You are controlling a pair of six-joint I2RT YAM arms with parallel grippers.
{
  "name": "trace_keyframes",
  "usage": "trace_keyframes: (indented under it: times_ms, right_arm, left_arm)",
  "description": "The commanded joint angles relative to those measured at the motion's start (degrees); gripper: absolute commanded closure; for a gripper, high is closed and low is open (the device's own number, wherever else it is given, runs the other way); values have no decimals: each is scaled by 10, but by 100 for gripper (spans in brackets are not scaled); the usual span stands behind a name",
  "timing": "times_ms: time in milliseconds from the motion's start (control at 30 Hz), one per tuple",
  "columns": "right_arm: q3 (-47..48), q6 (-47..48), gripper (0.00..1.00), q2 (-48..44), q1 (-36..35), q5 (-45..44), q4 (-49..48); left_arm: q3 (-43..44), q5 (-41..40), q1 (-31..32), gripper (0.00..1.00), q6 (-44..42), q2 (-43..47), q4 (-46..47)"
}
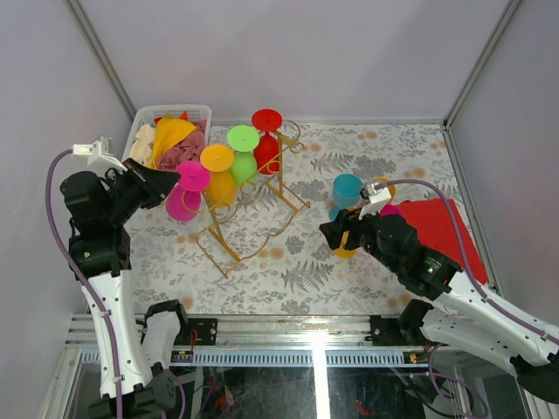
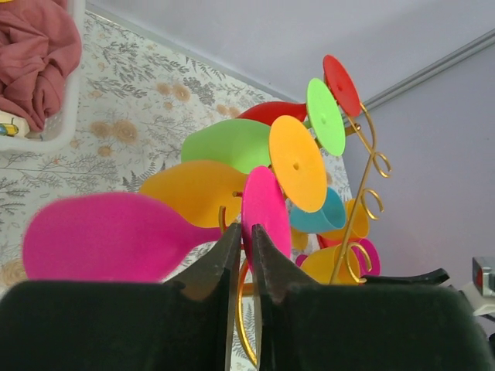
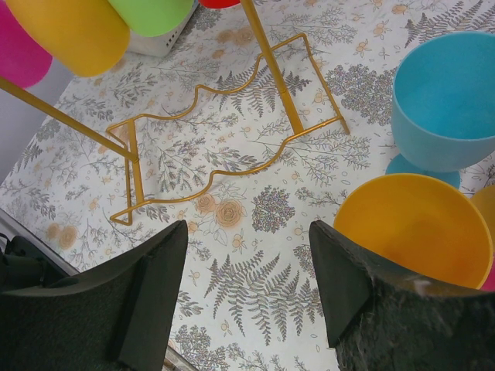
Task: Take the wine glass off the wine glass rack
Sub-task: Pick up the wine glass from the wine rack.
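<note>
Left claw (image 2: pixel 246 229), nearly shut, pinches the pink wine glass (image 2: pixel 108 236) by its foot on the wine glass rack (image 1: pixel 249 205); right claw (image 3: pixel 247 239) gapes wide, empty, right of it.

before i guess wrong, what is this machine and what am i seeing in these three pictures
Two robot arms are bolted at the near edge of a table. One picture looks down from above; the other two come from a camera on each wrist. On the table stand a gold wine glass rack hung with four glasses, a white basket of cloths, a loose blue glass and an orange glass. The left gripper pinches the pink wine glass by its foot; the right gripper is open, holding nothing.
</note>
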State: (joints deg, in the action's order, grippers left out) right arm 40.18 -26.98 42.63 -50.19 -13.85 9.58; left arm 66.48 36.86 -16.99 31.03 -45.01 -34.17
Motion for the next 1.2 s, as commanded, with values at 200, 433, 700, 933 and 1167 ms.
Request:
trace_keyframes:
  times_ms: [200, 433, 700, 933, 1167]
  right_arm:
    - [6, 6, 29, 4, 3, 0, -22]
    - [3, 9, 29, 0, 3, -8, -20]
    - [2, 12, 29, -1, 3, -12, -20]
    - [2, 14, 28, -2, 3, -15, -18]
    - [2, 16, 28, -4, 3, -19, -19]
  left_arm:
    - [-30, 2, -4, 100, 90, 10, 98]
    - [-30, -5, -5, 100, 132, 16, 115]
    - [-33, -19, -5, 100, 152, 25, 117]
    - [-28, -37, -4, 100, 160, 23, 124]
    - [-12, -66, -5, 100, 149, 30, 114]
